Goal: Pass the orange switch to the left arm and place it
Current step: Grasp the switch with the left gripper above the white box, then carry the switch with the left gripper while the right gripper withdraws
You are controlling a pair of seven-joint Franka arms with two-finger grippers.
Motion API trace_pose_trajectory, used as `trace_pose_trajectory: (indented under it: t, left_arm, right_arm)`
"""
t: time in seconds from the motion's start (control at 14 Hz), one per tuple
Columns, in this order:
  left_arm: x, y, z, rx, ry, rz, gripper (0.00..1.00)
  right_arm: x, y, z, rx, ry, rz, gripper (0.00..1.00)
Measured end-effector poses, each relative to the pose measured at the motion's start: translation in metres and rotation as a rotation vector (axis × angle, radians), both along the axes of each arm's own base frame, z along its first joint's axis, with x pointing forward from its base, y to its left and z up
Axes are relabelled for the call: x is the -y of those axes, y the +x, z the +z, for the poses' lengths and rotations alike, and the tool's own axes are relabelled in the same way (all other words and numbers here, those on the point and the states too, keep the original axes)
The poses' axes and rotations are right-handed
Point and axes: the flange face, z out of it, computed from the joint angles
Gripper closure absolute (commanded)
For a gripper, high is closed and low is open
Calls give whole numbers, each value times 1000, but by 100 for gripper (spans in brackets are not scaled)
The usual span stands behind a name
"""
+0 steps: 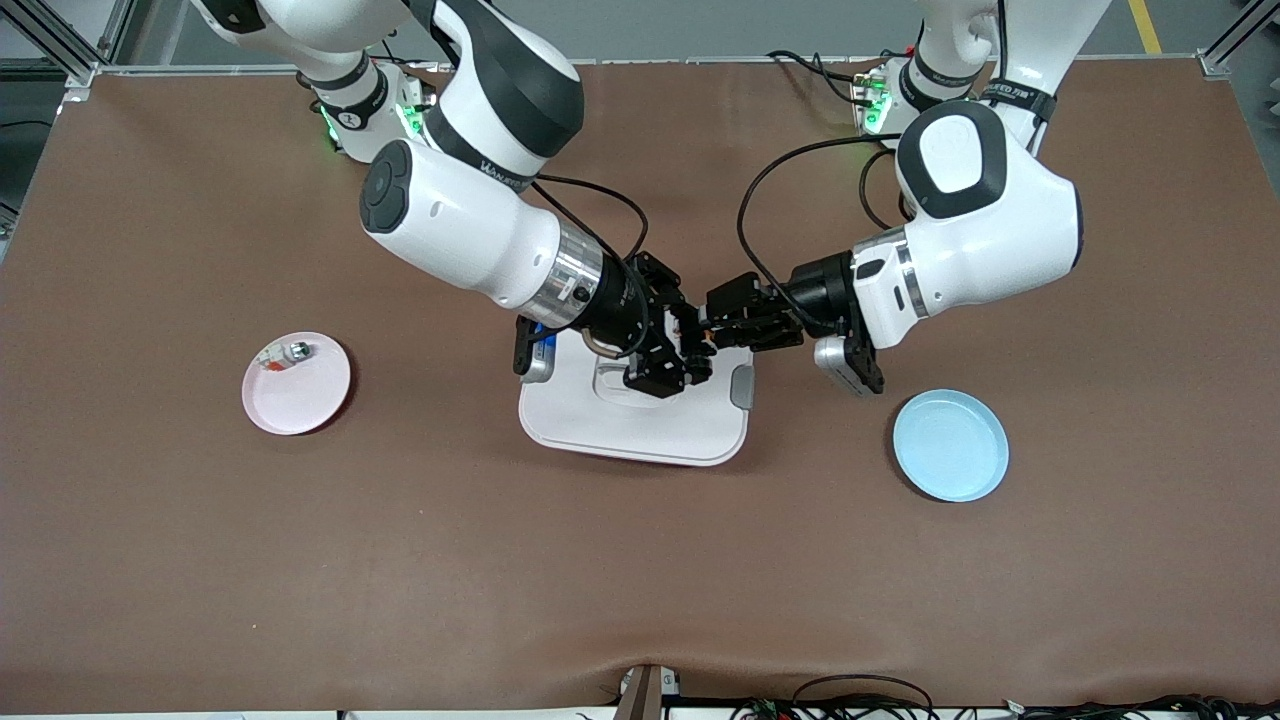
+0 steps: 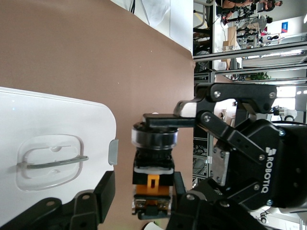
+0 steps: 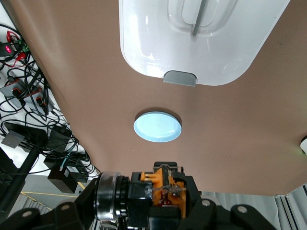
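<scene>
Meeting in the air over a white box at the middle of a brown table, two white robot arms bring their black grippers tip to tip. The right gripper, from the arm based at the top of the front view toward the pink plate's end, has its fingers clamped on a small black switch with an orange part. The left gripper faces it, with its fingers standing on either side of the switch body at a middling gap; whether they touch the switch cannot be told. The switch hangs above the box edge nearest the left arm. A pink plate holding a small silver part lies toward the right arm's end of the table. A blue plate lies toward the left arm's end.
</scene>
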Motion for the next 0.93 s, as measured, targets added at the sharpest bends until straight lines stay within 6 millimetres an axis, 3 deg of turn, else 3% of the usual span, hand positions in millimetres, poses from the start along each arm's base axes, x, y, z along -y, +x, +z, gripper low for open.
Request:
trace_pose_trajectory:
  t: [0.07, 0.29, 0.36, 0.5, 0.57, 0.64, 0.71, 0.93]
  left_arm:
    - [2, -1, 1, 1, -3, -1, 59]
    - [5, -2, 3, 3, -6, -2, 93]
    - [4, -1, 2, 11, -5, -4, 100]
    - [5, -2, 1, 21, -4, -11, 100]
    - [5, -2, 1, 22, -4, -11, 100]
    - [5, -2, 1, 22, -4, -12, 100]
    - [5, -2, 1, 25, -3, -13, 100]
    - [1, 0, 0, 65, 16, -31, 100]
  right_arm:
    - [0, 0, 0, -1, 0, -1, 100]
    - [0, 0, 0, -3, 0, -4, 100]
    - [1, 0, 1, -5, 0, -6, 100]
    - [1, 0, 0, -9, -2, -7, 100]
    - [1, 0, 0, -9, -2, -7, 81]
    - [1, 0, 0, -9, -2, -7, 33]
    - [1, 0, 0, -9, -2, -7, 0]
    - [0, 0, 0, -8, -1, -7, 0]
